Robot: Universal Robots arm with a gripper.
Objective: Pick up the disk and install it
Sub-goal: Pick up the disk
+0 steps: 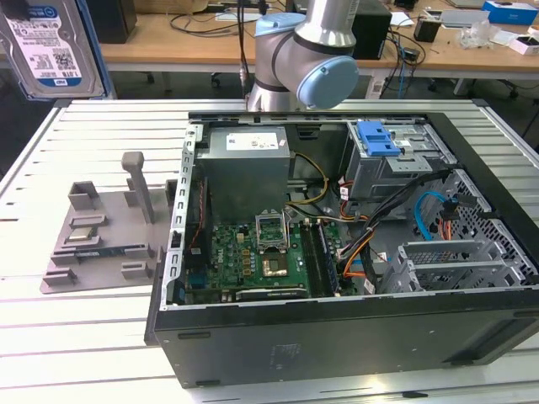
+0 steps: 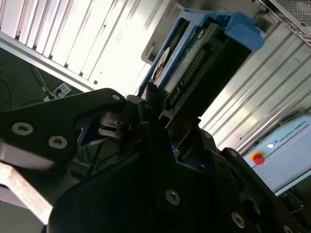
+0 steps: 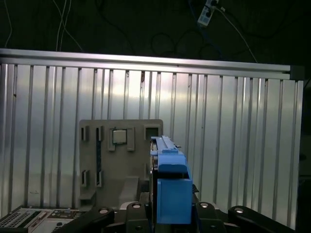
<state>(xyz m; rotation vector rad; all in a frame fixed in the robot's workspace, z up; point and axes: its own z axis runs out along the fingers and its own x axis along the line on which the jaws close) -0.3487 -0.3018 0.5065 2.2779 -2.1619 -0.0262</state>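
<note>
The disk (image 1: 44, 46), silver with a white-and-blue label and a blue carrier rail, hangs high in the air at the exterior view's upper left, well off the table. In the second wrist view my gripper (image 2: 160, 114) is shut on the disk (image 2: 199, 58), black fingers (image 2: 155, 141) clamped on its lower end. In the first wrist view the disk (image 3: 170, 179) stands edge-on, its blue rail rising from between the jaws of the gripper (image 3: 170, 208).
An open computer case (image 1: 210, 337) lies on the slatted aluminium table (image 1: 76, 337). Inside are a blue-handled drive cage (image 1: 376, 139), a grey power supply (image 1: 248, 156) and a motherboard (image 1: 253, 257). A grey parts holder (image 1: 101, 227) lies to the exterior view's left of the case, just left of the disk in the first wrist view (image 3: 121, 155).
</note>
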